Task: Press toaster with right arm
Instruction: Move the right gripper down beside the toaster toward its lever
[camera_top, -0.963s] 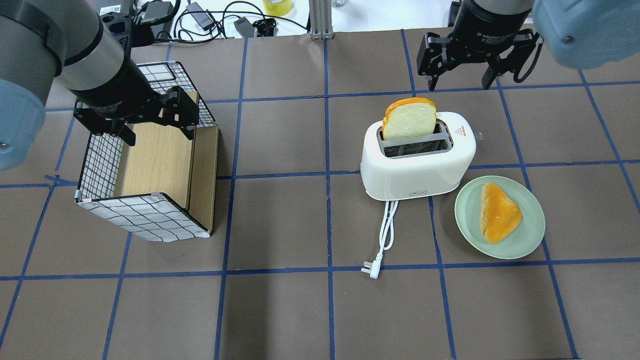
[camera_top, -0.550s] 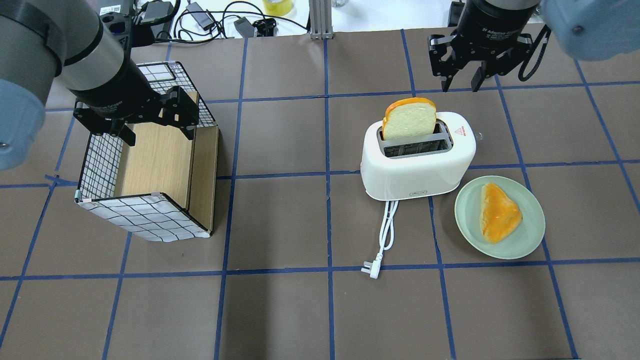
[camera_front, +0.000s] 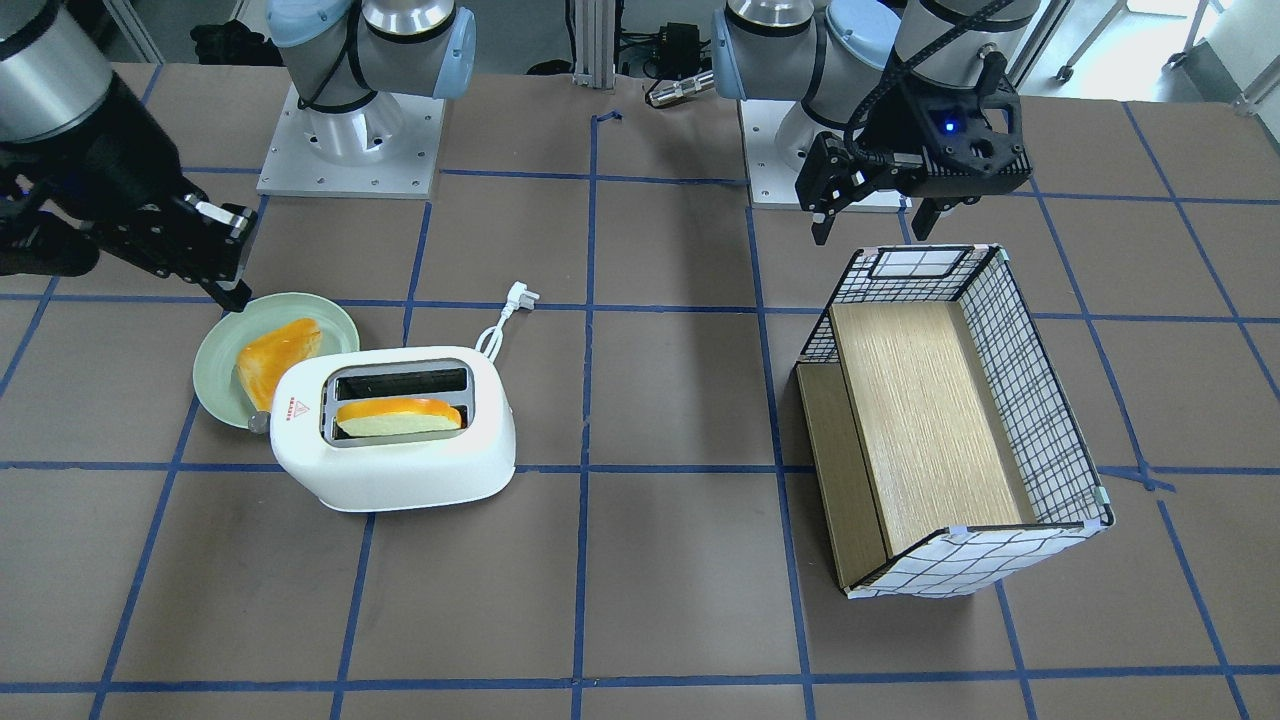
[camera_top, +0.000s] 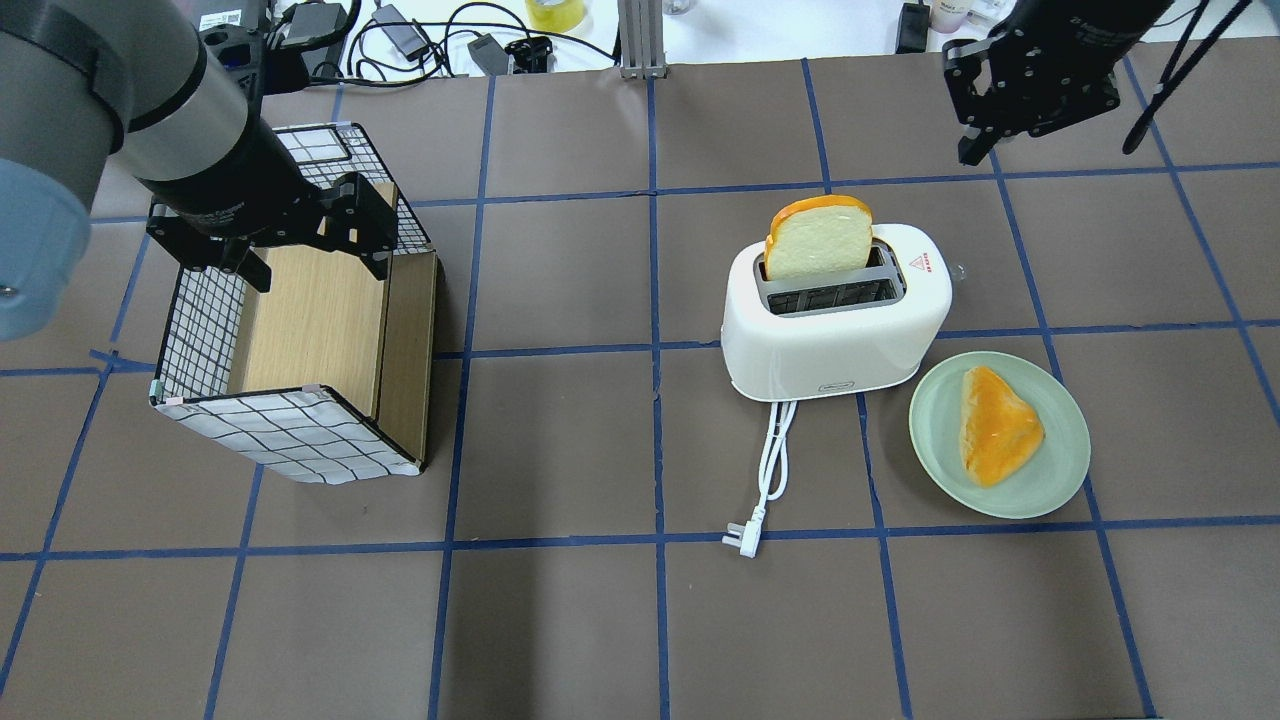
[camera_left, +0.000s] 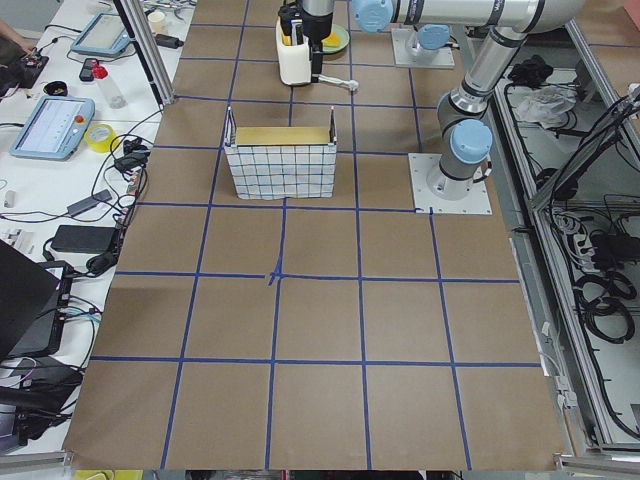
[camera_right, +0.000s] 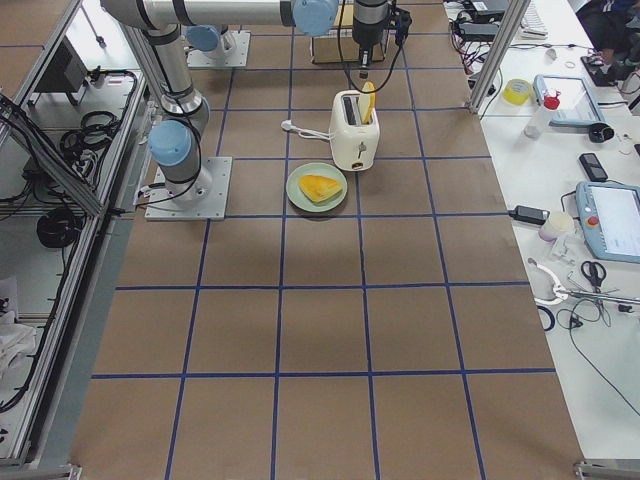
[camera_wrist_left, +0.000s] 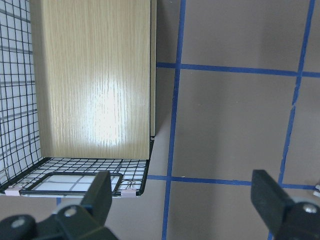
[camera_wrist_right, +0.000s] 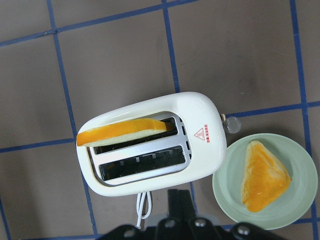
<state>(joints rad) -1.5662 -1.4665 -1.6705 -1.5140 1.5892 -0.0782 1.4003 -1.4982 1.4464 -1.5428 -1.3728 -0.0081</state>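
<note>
The white two-slot toaster (camera_top: 835, 335) stands right of the table's middle, with a bread slice (camera_top: 818, 238) upright in its far slot and a grey knob (camera_top: 957, 268) at its right end. Its white cord (camera_top: 773, 460) trails toward me. My right gripper (camera_top: 972, 152) is shut and empty, raised beyond the toaster's right end and apart from it. In the right wrist view the toaster (camera_wrist_right: 150, 145) lies ahead of the shut fingers (camera_wrist_right: 178, 200). My left gripper (camera_top: 315, 265) is open and empty above the wire basket (camera_top: 290, 440).
A green plate (camera_top: 1060, 470) with a toasted bread piece (camera_top: 995, 425) sits right of the toaster, close to its knob end. The plug (camera_top: 740, 535) lies on the table in front. The basket with a wooden board inside stands at the left.
My right gripper has shut its fingers and moved right and farther back, away from the toaster. The left arm, toaster and bread have not moved.
</note>
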